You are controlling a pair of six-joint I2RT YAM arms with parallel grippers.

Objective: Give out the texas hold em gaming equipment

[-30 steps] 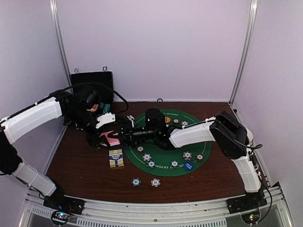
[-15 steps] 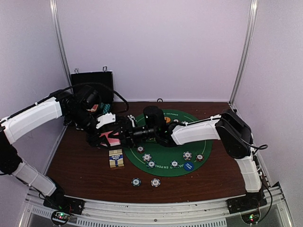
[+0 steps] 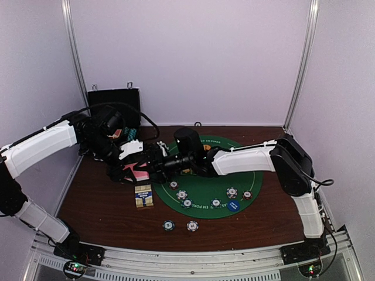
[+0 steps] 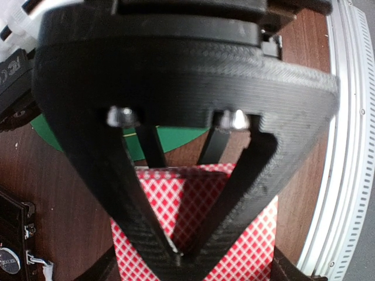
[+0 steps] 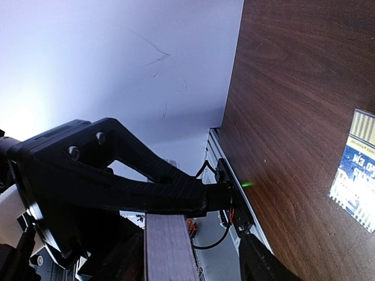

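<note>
Top view: my left gripper (image 3: 133,172) is clenched on the pink-backed cards (image 3: 140,169), with my right gripper (image 3: 157,165) just beside them. Left wrist: my fingers (image 4: 140,211) are held apart by the cards between them. Right wrist: my fingers (image 5: 258,264) are spread, gripping nothing, with the cards edge-on between them.

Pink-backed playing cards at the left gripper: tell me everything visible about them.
The pink-backed playing cards show a red-and-white diamond lattice back, many cards together in a thick, squared stack. Faces are hidden. The left gripper is shut on them, its tips held apart by them. They are held above the brown table, by the green mat's left edge. The right gripper reaches in beside them; contact cannot be told.
</note>
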